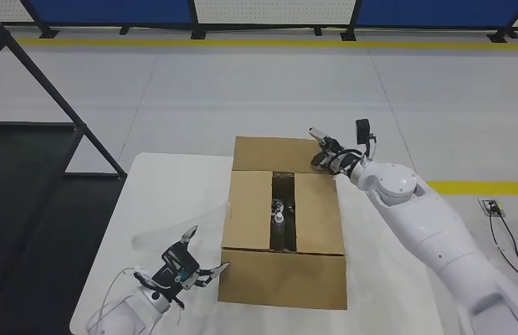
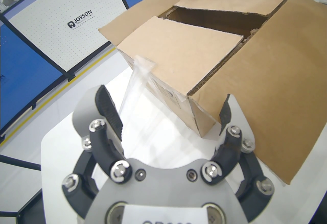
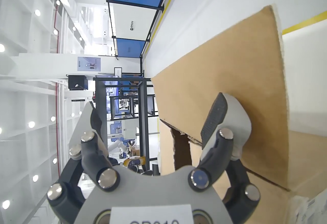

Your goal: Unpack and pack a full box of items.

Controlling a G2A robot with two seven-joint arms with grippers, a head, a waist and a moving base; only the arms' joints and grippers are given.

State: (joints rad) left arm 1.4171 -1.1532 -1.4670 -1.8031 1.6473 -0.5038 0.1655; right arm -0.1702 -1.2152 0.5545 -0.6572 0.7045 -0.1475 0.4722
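A brown cardboard box [image 1: 250,209] stands on the white table [image 1: 166,193]. Its two long flaps lie nearly flat with a dark slot [image 1: 284,197] between them, and small items [image 1: 278,216] show through it. The far flap [image 1: 271,153] and near flap [image 1: 284,280] fold outward. My right gripper [image 1: 324,149] is open at the box's far right corner, one finger [image 3: 217,115] against the far flap [image 3: 230,69]. My left gripper [image 1: 196,261] is open and empty by the front left corner [image 2: 201,130].
A loose strip of clear tape [image 2: 138,77] hangs from the box's left edge toward my left gripper [image 2: 166,112]. Bare table lies left of the box. A dark metal frame [image 1: 41,92] stands beyond the table's left side.
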